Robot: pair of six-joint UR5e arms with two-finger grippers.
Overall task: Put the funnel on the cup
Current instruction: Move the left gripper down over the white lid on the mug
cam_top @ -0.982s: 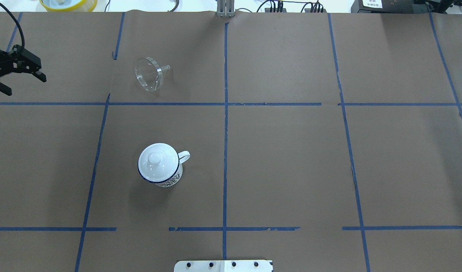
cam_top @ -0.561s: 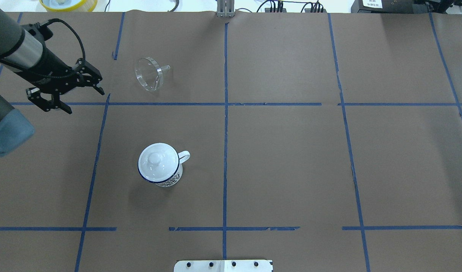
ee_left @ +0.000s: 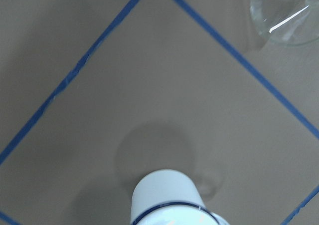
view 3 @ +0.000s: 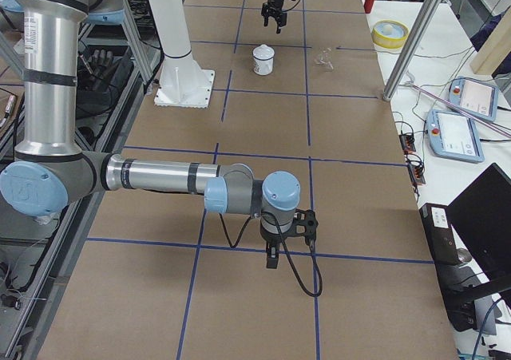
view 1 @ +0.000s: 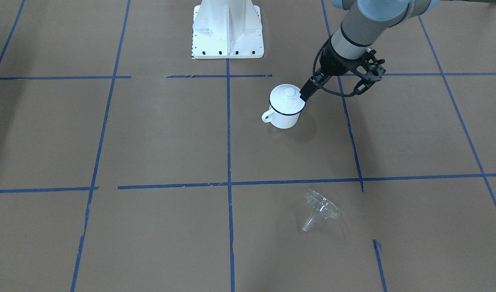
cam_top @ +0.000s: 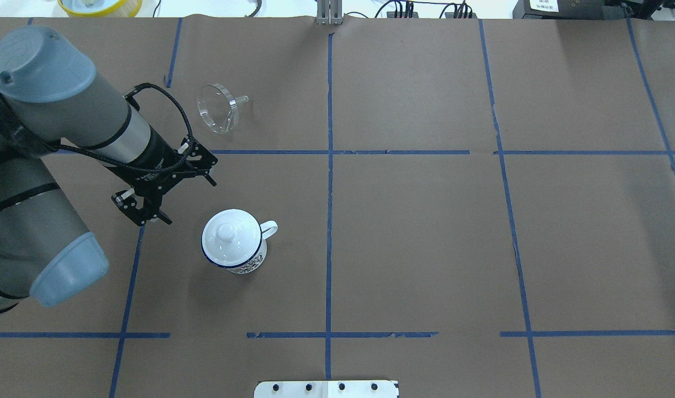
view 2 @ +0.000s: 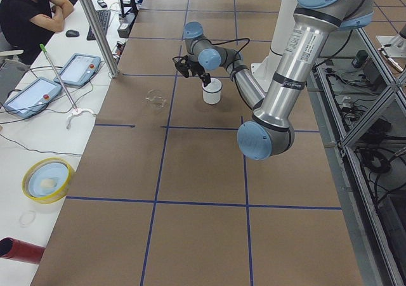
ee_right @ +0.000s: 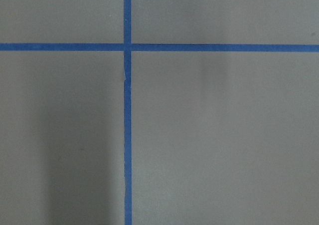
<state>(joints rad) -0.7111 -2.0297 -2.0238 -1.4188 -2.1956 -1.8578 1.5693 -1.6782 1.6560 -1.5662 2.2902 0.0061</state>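
The left jaws are spread wide and hold nothing, the cup [cam_top: 249, 264] stands just beside them with its lid [cam_top: 230, 236] on, the funnel [cam_top: 219, 109] lies on its side farther off on the table [cam_top: 426, 232], and the right jaws are spread wide too.

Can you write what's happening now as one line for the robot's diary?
left gripper open, empty, near cup | lid on cup | funnel on its side, untouched | right gripper open
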